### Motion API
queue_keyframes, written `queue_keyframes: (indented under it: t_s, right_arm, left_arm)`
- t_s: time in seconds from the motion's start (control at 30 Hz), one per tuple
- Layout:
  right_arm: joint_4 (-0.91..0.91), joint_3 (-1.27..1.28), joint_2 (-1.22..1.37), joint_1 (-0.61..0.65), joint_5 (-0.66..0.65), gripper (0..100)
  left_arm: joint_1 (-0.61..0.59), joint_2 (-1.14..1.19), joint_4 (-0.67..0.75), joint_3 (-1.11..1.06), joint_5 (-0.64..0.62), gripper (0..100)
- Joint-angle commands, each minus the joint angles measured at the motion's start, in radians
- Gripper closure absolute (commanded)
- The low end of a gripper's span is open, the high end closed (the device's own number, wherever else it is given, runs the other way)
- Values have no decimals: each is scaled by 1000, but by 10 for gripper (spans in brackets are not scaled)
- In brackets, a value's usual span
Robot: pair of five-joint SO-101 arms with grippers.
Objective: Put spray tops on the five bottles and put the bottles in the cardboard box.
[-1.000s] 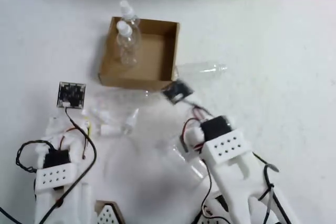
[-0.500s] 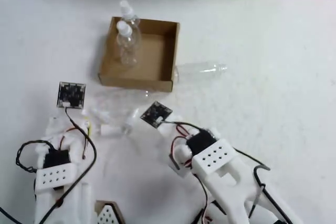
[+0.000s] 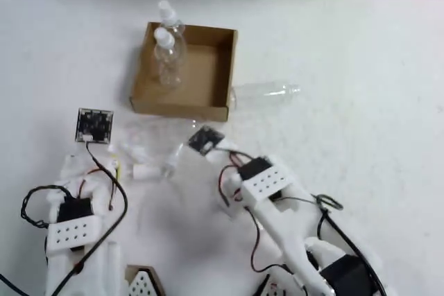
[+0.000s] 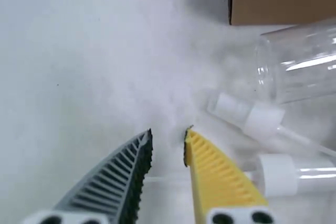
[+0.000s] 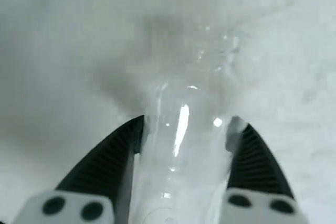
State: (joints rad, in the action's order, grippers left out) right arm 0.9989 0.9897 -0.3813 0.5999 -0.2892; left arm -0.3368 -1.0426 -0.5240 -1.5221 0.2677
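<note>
Since the clear bottle [image 5: 181,150] lay low along the tabletop [image 3: 361,39], near the front of the cardboard box [image 3: 227,67], the right tool [image 5: 186,124] straddled its body. Its black fingers pressed on either flank and seemed to pinch it. Thin, empty plastic like that would likely be light, slick and easily dented. A gentle hold round the mid-body, away from the neck, looked wisest, since a hard squeeze could make it squirt free. The left tool [image 4: 168,134] hovered beside the loose spray tops [image 4: 257,121], with a narrow gap between its grey and yellow fingers and nothing held. Those small, stiff tops with their thin tubes seemed best taken by the collar.
</note>
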Motion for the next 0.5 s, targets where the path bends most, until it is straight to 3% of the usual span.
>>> queue_keyframes:
  t_s: [0.0,0.3,0.47]
  right_arm:
    - [-4,-72,-12,-93,21,947]
    - [-31,-155,-21,-288,427,935]
    - [-65,-216,116,-300,493,934]
  left_arm:
    - [5,-21,28,11,12,887]
    - [5,-21,28,11,12,887]
    - [5,-21,28,11,12,887]
